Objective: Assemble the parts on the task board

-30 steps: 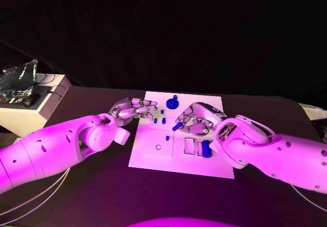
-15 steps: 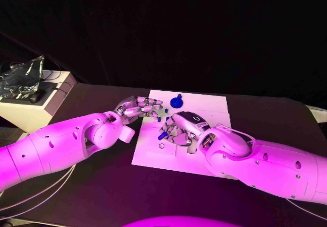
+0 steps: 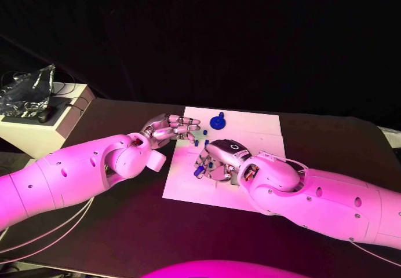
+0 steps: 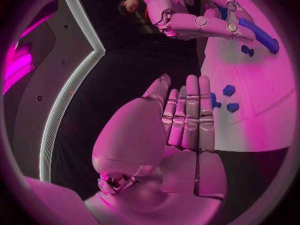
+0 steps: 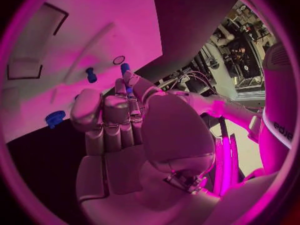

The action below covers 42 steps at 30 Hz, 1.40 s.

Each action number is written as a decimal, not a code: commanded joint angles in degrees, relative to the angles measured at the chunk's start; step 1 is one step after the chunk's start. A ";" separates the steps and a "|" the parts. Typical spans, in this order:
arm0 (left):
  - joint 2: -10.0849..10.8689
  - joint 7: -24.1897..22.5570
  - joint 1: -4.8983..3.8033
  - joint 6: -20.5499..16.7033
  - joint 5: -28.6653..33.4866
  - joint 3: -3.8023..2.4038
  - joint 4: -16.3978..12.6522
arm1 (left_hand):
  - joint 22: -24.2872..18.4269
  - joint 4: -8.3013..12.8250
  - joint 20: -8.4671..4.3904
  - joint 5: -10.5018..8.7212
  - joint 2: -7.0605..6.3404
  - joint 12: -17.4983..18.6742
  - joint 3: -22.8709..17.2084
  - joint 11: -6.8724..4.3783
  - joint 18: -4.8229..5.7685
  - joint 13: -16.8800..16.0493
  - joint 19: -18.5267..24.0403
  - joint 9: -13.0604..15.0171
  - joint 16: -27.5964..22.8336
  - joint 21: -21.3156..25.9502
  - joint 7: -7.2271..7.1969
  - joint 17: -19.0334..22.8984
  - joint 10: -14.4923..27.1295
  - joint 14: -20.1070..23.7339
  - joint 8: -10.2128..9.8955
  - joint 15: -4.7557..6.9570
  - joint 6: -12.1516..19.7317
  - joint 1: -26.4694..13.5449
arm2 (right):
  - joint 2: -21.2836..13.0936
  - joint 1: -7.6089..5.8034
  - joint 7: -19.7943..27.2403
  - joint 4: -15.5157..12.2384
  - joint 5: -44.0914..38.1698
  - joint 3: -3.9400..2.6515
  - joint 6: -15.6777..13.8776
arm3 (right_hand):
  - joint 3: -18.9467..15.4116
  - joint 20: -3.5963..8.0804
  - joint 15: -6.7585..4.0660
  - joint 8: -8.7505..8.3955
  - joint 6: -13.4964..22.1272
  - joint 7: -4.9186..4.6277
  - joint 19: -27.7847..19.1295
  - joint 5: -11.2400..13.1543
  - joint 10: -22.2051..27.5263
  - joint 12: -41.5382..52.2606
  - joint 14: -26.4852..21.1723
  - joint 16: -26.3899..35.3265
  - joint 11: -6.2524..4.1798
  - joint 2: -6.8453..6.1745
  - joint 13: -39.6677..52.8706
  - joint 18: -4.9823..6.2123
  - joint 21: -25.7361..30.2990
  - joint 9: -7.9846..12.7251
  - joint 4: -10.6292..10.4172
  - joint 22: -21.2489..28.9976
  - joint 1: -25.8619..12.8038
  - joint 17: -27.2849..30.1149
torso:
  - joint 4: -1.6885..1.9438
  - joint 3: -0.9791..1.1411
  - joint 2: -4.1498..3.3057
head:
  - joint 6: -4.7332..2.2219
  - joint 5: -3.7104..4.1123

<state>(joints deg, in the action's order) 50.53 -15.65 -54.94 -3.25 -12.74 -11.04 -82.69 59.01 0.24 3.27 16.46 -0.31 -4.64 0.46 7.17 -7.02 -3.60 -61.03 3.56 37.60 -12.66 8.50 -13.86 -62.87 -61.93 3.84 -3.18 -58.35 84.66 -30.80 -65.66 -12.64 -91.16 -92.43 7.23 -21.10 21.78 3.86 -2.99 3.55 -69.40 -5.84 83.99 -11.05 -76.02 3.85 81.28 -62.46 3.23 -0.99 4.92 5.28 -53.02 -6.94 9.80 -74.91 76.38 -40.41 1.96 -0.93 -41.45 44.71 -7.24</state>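
Note:
The white task board [image 3: 251, 130] lies mid-table. My right hand [image 3: 221, 158] hovers over its near left part and pinches a long blue peg [image 3: 199, 171] that points down at the board. The same peg [image 5: 125, 68] hangs close to a small round hole [image 5: 119, 60], and it shows as the blue peg [image 4: 257, 36] in the left wrist view. My left hand [image 3: 171, 128] is open with its fingers straight at the board's left edge, holding nothing. Three short blue pegs [image 3: 200, 141] stand beside it. A round blue part [image 3: 217, 122] sits at the far edge.
A white box [image 3: 37, 130] with a crumpled foil bag [image 3: 25, 92] stands at the table's far left. Pale cables [image 3: 58, 226] run along the near left. A rectangular slot [image 5: 30, 55] is cut in the board under my right arm.
My right hand has carried the blue peg leftward and nearer across the board, bringing it over the near left part. My left hand has stayed at the board's left edge.

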 commanded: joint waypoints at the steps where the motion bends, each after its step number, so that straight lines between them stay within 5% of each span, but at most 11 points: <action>1: -0.05 -0.81 0.03 0.49 0.32 -0.05 -0.17 | 0.05 0.17 0.16 -0.05 0.37 -0.17 0.20 -0.16 0.32 0.06 -0.37 0.04 -0.13 0.33 0.18 0.04 -0.09 0.32 -0.09 0.01 0.00 0.02 | 0.18 0.11 -1.55 0.11 -2.74 0.01 3.14 | 0.29 0.31 -0.27 0.30 -0.41 -0.16 2.07 0.04 -2.14 0.12 -0.13 -0.06 -1.84 1.15 -0.11 0.79 0.04 0.00 0.16 -6.74 -0.32 0.09 | 0.05 0.02 0.01 | 0.14 0.00; 34: 0.10 -0.57 0.03 0.65 0.32 -0.05 -0.10 | 0.22 0.13 0.19 -0.05 0.36 -0.16 0.16 -0.15 0.31 0.05 -0.43 0.04 -0.10 0.54 0.20 0.06 -0.07 0.34 -0.09 -0.01 -0.07 -0.10 | 0.00 0.22 -3.67 -0.29 -5.41 0.04 4.30 | 0.40 0.38 -0.27 0.26 -0.41 -0.16 2.03 0.27 -2.10 0.07 -0.18 -0.02 -1.84 1.12 -0.20 0.69 0.08 0.00 0.43 -6.71 -0.53 0.22 | -0.05 0.01 0.02 | 0.49 -0.20; 42: 0.15 -0.47 0.03 0.71 0.32 -0.05 -0.18 | 0.22 0.13 0.19 -0.05 0.36 -0.16 0.16 -0.15 0.31 0.05 -0.43 0.04 -0.10 0.54 0.20 0.06 -0.07 0.34 -0.09 -0.01 -0.07 -0.10 | 1.01 0.40 -2.83 1.13 -4.68 0.31 4.27 | -3.37 0.26 -0.18 0.11 0.22 -0.16 1.90 -2.79 -1.10 -0.03 -0.23 0.99 -1.79 -0.45 -0.57 0.93 1.52 0.57 -0.18 -6.41 -0.99 1.37 | 0.00 -0.04 0.02 | 0.57 -0.11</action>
<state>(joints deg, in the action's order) 50.71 -15.62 -54.94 -3.24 -12.73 -11.04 -82.70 59.17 0.24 3.49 16.46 -0.31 -4.64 0.46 7.17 -7.03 -3.61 -61.24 3.56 37.60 -12.26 8.50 -13.86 -62.87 -61.93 3.84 -3.18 -58.35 84.66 -29.93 -65.46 -15.88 -90.44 -96.76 7.37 -17.78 18.84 3.89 -3.03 3.56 -69.22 -6.01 84.02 -13.66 -75.91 3.74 81.31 -61.80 3.12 -0.83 4.44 5.32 -51.74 -6.48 9.68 -74.93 76.51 -39.11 1.93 -0.93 -41.42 45.23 -7.38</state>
